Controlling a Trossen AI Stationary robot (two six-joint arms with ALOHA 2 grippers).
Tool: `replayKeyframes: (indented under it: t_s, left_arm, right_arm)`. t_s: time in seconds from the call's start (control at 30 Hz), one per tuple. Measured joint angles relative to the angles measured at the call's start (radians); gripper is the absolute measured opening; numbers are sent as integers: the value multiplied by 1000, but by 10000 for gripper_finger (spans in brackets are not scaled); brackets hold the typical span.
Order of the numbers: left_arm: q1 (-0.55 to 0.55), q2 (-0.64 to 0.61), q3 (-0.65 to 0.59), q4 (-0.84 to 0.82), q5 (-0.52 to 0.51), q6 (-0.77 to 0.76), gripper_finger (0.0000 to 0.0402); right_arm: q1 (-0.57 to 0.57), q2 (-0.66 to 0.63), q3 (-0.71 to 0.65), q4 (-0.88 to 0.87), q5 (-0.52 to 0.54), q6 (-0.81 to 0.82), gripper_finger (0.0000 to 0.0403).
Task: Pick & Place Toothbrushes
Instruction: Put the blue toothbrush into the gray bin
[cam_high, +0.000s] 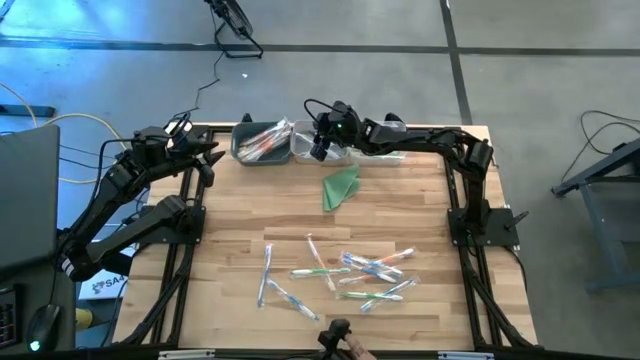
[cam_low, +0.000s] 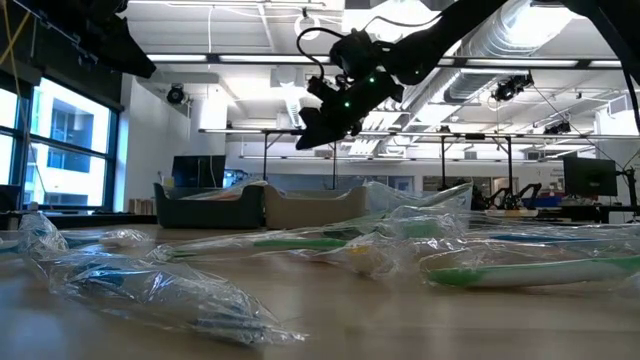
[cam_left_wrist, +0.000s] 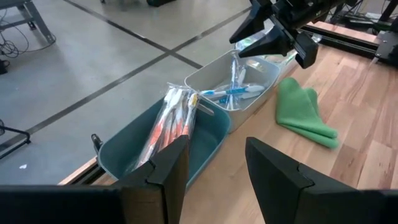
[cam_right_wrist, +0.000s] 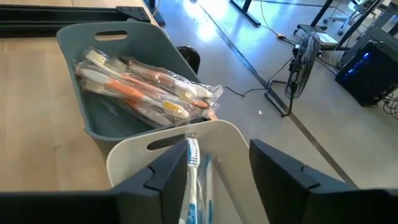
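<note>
Crinkly clear-wrapped toothbrushes (cam_high: 345, 272) scattered loose on near half of wood table (cam_high: 240, 215). Teal bin (cam_high: 258, 145) at far edge stuffed with orange-handled ones, white bin (cam_high: 330, 152) beside it has blue ones. Right gripper (cam_high: 322, 147) hovers over white bin, fingers spread, empty. Left gripper (cam_high: 207, 152) spread too, near teal bin. Folded green cloth (cam_high: 341, 187) nearby.

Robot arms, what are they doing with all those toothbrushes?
They are sorting toothbrushes into bins. The right tool hangs open over the white bin, where blue toothbrushes lie. The teal bin beside it holds orange ones. More wrapped toothbrushes wait on the table. The left tool waits open nearby.
</note>
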Motion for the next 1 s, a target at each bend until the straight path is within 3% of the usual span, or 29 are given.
replayKeyframes:
  t_s: [0.27, 0.57, 0.7, 1.0]
  left_arm:
    - [0, 0, 0, 0, 2, 0, 155]
    - [0, 0, 0, 0, 2, -2, 155]
    - [0, 0, 1, 1, 42, -6, 155]
    - [0, 0, 1, 2, 45, -23, 155]
  right_arm:
    - [6, -22, 0, -3, 5, -26, 192]
    - [107, -196, 0, -23, 7, -24, 189]
    - [162, -281, 1, -111, 5, -15, 189]
    - [262, -397, 1, -457, 10, 169, 176]
